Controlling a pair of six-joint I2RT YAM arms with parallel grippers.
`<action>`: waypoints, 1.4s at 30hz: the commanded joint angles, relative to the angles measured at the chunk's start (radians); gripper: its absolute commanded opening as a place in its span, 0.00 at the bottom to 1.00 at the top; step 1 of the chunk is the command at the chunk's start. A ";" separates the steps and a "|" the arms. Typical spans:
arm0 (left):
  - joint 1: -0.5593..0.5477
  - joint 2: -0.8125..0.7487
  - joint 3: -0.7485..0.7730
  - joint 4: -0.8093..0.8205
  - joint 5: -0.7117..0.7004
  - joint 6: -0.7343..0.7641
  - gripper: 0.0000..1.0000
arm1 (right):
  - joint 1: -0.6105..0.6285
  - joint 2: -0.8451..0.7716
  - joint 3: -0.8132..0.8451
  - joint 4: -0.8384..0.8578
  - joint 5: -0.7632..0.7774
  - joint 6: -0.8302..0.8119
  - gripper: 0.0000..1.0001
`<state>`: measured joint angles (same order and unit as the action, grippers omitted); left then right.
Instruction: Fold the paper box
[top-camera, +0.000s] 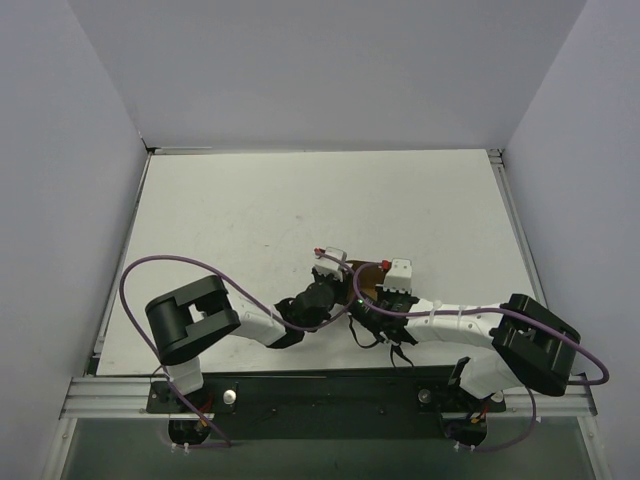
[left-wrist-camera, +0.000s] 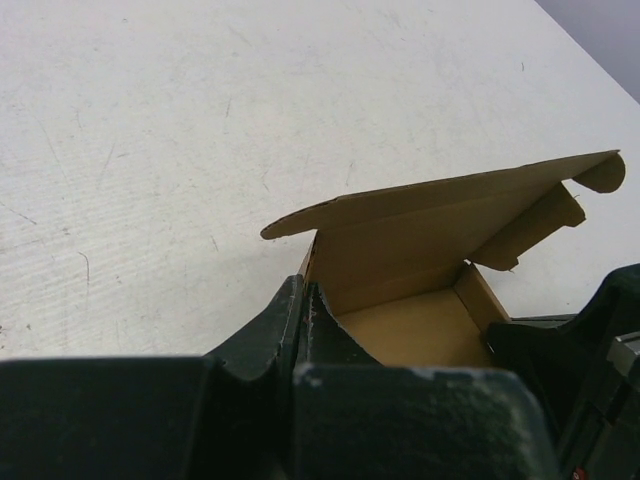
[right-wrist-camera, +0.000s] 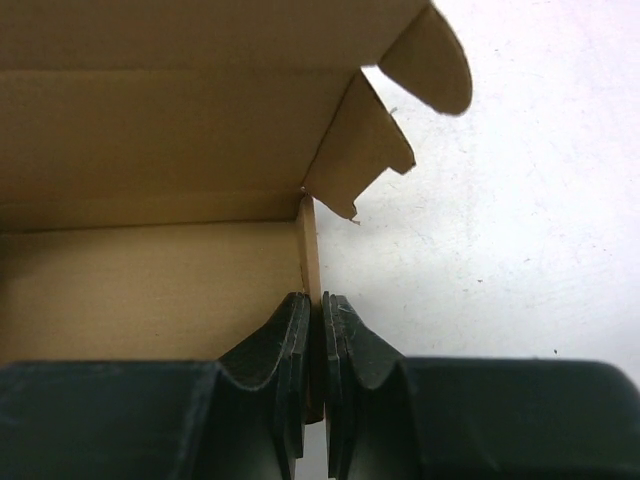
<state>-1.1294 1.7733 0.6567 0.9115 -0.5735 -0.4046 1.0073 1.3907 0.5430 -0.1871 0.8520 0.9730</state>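
The paper box (top-camera: 368, 277) is a small brown cardboard box, mostly hidden between the two grippers at the near middle of the table. In the left wrist view the paper box (left-wrist-camera: 430, 260) stands open with its lid raised and tilted forward, a notched tab hanging at the right. My left gripper (left-wrist-camera: 303, 300) is shut on the box's left side wall. In the right wrist view the paper box (right-wrist-camera: 150, 200) shows its floor, back wall and lid tab. My right gripper (right-wrist-camera: 315, 320) is shut on the box's right side wall.
The white table (top-camera: 300, 210) stretches out beyond the box, with grey walls on three sides. A metal rail (top-camera: 300, 390) runs along the near edge by the arm bases. Purple cables (top-camera: 180, 265) loop over both arms.
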 joint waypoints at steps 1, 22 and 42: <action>-0.067 0.037 -0.005 -0.029 0.129 -0.059 0.00 | -0.009 0.016 0.061 0.067 0.058 0.067 0.05; -0.049 0.058 -0.051 -0.101 0.232 -0.231 0.00 | -0.010 0.022 0.043 0.071 0.042 0.089 0.05; -0.052 -0.028 0.024 -0.373 0.023 -0.085 0.00 | 0.105 -0.176 0.029 0.020 0.024 -0.108 0.63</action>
<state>-1.1542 1.7565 0.6487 0.6930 -0.5331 -0.5488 1.0565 1.2877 0.5426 -0.1909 0.8600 0.9485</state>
